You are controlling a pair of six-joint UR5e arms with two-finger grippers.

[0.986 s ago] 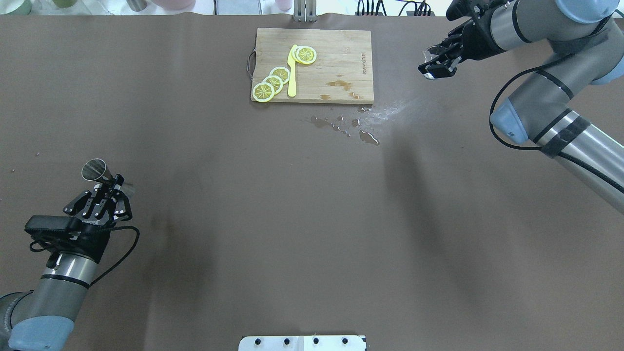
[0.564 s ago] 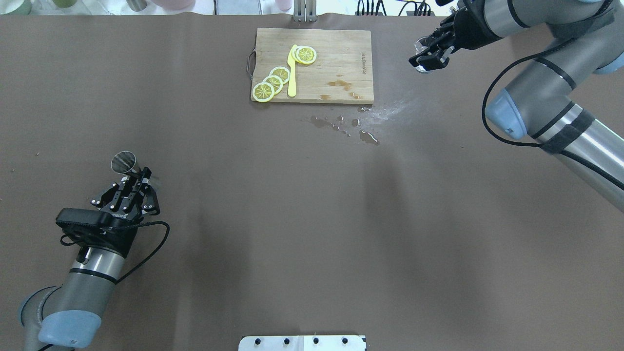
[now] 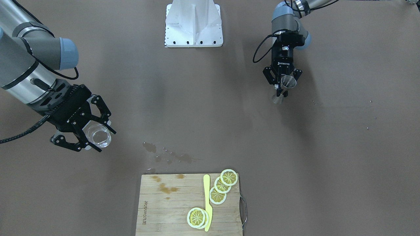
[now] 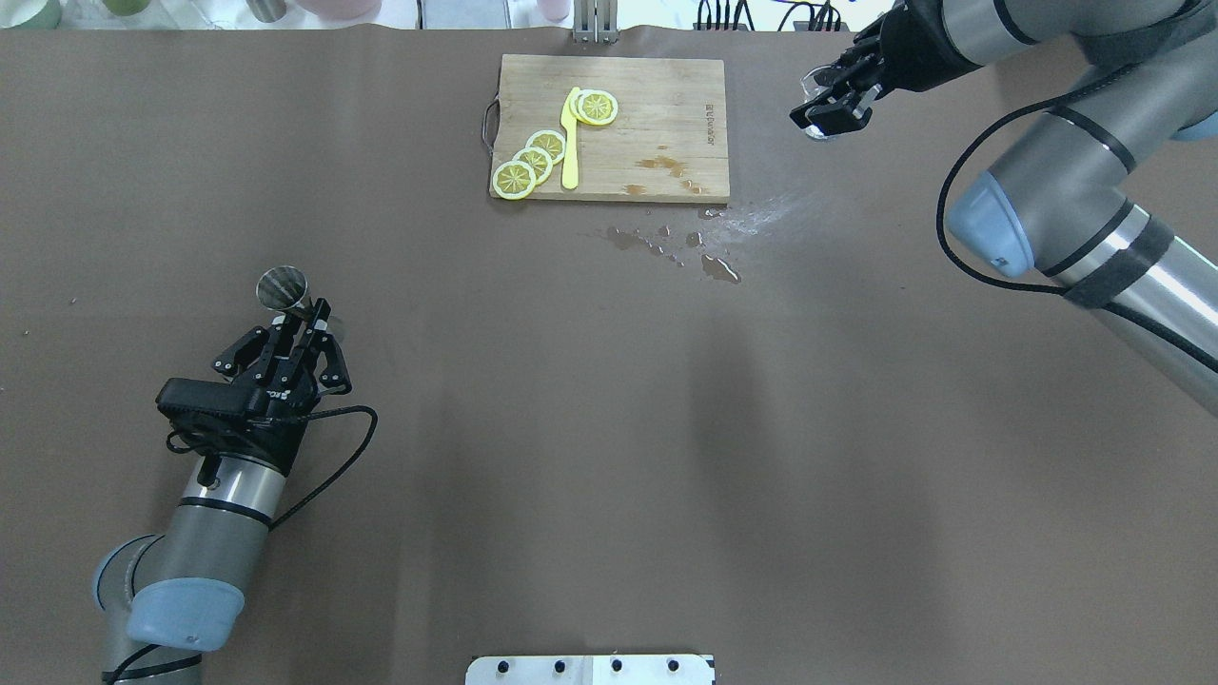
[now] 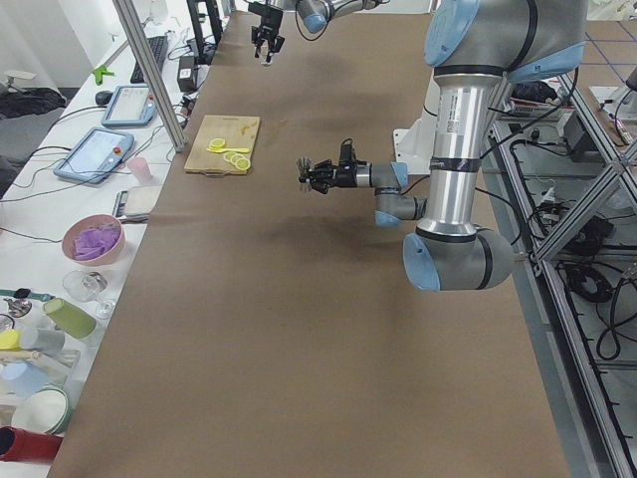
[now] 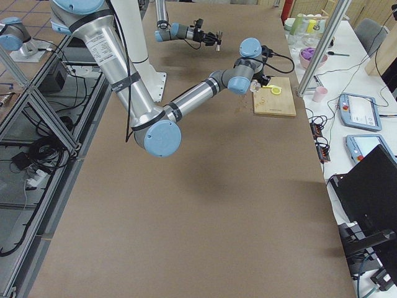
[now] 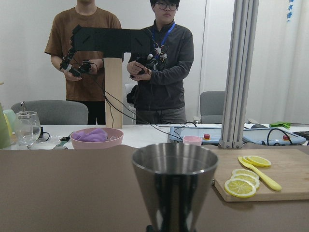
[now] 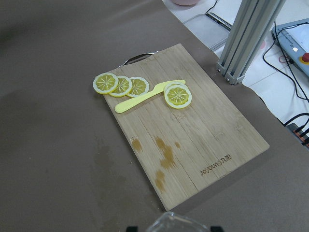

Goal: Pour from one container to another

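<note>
A steel jigger hangs upright above the table at the near left, with my left gripper shut on its waist. Its open cone stands at the bottom centre of the left wrist view. The front-facing view shows the same jigger in the left gripper. My right gripper is shut on a clear glass, mouth up, which looks empty. It hovers at the far right, just off the cutting board's right end, seen overhead as the right gripper. Only the glass rim shows in the right wrist view.
A wooden cutting board at the back centre carries lemon slices and a yellow knife, with wet stains. Spilled liquid lies on the brown table just in front of the board. Operators stand beyond the far edge.
My left gripper has carried the jigger to the right and farther from the robot. My right gripper has moved left and toward the back with the glass.
</note>
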